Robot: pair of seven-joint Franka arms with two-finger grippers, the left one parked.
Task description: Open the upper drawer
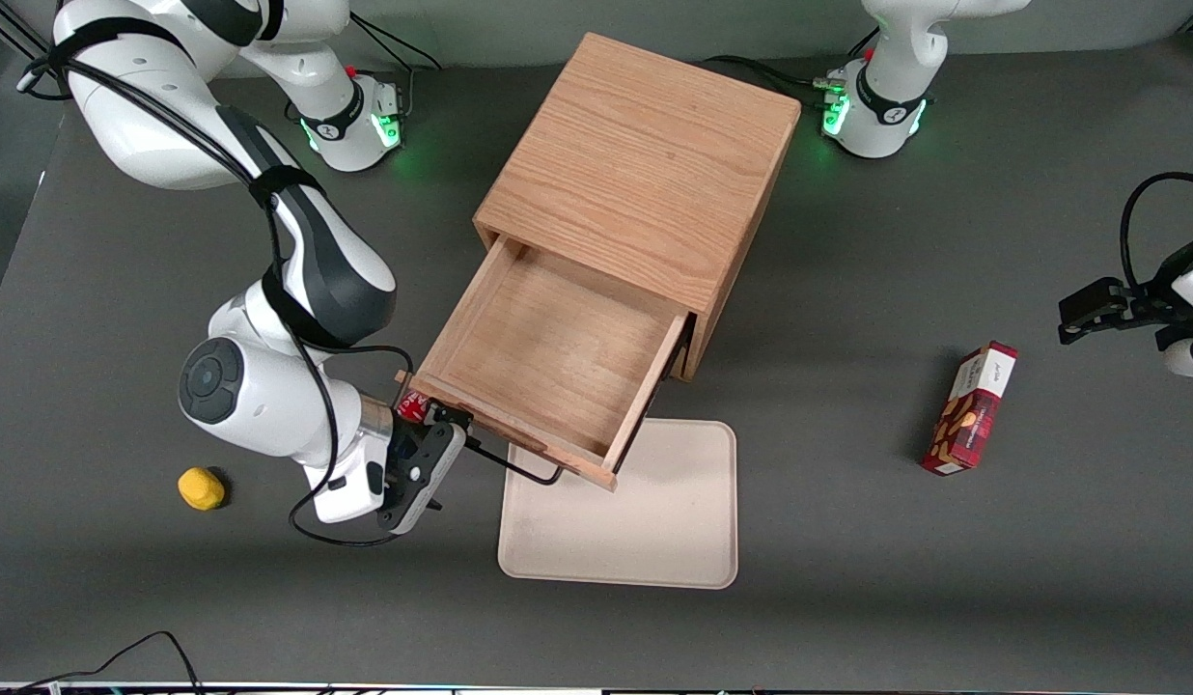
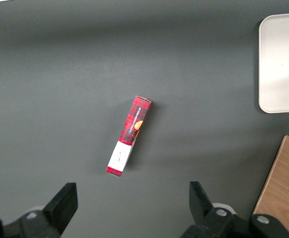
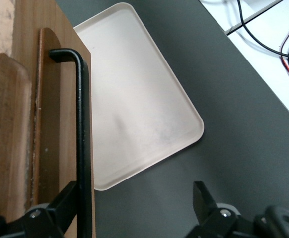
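upper drawer (image 1: 558, 352): pulled well out of the oak cabinet (image 1: 645, 169), its bare inside showing, its front end above the beige tray (image 1: 654, 541).
handle (image 3: 82, 134): thin black bar on the drawer's front panel.
gripper (image 1: 440, 461): at the handle's end toward the working arm, fingers (image 3: 65, 206) spread apart, one just beside the bar, nothing clamped.
red snack box (image 1: 971, 408): toward the parked arm's end.
yellow object (image 1: 201, 487): toward the working arm's end.

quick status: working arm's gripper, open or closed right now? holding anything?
Right gripper: open, gripping nothing; one finger beside the thin black metal bar handle of the pulled-out light-oak upper drawer.
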